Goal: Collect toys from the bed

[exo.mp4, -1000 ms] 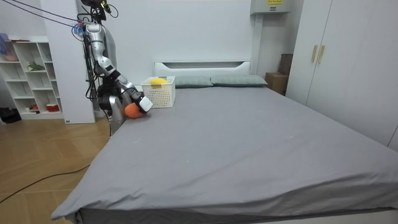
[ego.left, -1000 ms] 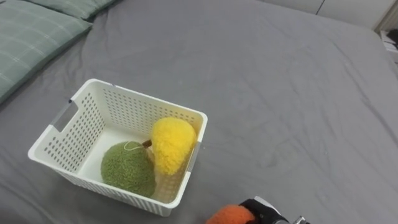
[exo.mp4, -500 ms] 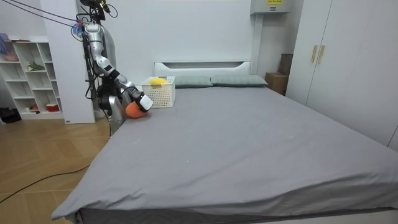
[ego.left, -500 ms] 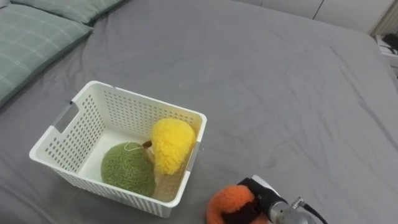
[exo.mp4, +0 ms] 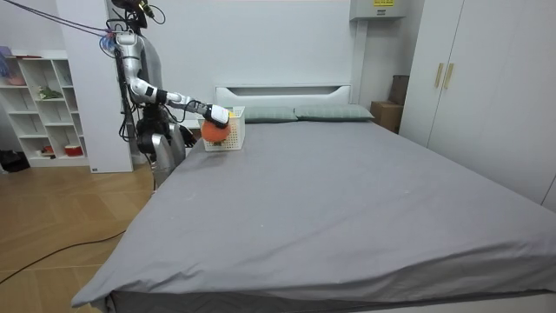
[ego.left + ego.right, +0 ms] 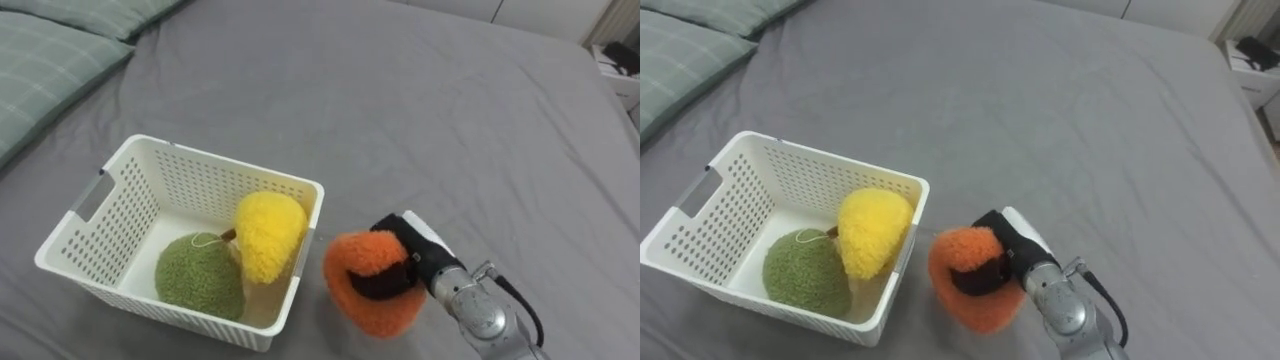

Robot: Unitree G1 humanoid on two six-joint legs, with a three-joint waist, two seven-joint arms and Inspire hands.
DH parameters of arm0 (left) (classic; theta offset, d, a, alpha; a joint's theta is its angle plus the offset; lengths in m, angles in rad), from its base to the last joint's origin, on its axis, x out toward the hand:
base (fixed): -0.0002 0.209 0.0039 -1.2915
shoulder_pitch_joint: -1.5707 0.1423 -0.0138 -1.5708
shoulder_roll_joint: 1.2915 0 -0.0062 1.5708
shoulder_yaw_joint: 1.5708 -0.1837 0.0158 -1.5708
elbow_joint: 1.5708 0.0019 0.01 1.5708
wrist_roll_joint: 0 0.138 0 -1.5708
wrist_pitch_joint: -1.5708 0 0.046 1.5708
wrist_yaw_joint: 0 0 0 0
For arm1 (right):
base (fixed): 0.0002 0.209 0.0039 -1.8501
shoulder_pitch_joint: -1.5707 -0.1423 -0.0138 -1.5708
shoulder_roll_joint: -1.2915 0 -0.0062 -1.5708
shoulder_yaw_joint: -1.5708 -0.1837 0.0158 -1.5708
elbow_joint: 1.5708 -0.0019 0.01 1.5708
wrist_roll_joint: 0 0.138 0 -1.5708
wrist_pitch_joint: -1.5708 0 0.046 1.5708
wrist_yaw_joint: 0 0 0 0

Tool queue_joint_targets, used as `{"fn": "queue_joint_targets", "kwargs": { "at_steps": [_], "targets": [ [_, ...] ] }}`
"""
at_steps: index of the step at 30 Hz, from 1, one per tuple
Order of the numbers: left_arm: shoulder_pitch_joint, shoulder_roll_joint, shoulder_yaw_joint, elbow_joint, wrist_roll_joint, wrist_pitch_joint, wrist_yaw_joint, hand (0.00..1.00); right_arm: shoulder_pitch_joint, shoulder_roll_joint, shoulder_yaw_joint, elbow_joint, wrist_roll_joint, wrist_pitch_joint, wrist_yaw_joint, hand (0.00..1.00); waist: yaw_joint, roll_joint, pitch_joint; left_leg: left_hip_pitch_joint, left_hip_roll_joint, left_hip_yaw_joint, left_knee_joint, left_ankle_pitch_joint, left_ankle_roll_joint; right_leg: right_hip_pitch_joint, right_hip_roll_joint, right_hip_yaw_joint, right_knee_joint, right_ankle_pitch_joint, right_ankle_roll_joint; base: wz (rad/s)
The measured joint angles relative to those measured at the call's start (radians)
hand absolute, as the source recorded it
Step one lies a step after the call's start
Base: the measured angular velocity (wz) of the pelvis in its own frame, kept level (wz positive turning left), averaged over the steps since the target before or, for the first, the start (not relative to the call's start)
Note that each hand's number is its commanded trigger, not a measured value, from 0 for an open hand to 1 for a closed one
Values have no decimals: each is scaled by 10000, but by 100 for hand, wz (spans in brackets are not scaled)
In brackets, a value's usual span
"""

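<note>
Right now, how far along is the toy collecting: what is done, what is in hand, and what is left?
Done: a green plush ball and a yellow plush toy lie in the white basket. In hand: the right hand grips an orange plush toy just beside the basket. Left: putting it in.

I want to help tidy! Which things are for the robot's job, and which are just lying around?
Job: orange toy in right hand, yellow toy, green toy, basket, bed.
Just lying about: pillows, shelf, wardrobe.
</note>
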Motion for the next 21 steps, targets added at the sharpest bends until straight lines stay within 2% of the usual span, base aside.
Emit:
{"fn": "queue_joint_targets", "kwargs": {
  "at_steps": [6,16,21],
  "targets": [
    [-5,13,126,-29,-10,0,-249,0,-31,-87,-816,-1447,56,-8,-126,100,-1,5,-23,-21,16,10,7,0,-3,-3,7,-20,4,-1,-2,0],
    [-6,18,84,-15,-12,0,-284,0,-207,-122,-803,-2329,131,70,-188,100,109,-46,-51,-5,18,30,-70,0,-2,-34,8,-8,32,-1,-1,0],
    [-27,25,13,-24,14,12,-281,0,-493,-138,-448,-2821,-11,102,-177,100,473,-60,-47,99,51,173,-123,-1,-5,-39,34,66,47,0,-2,-8]
  ]
}}
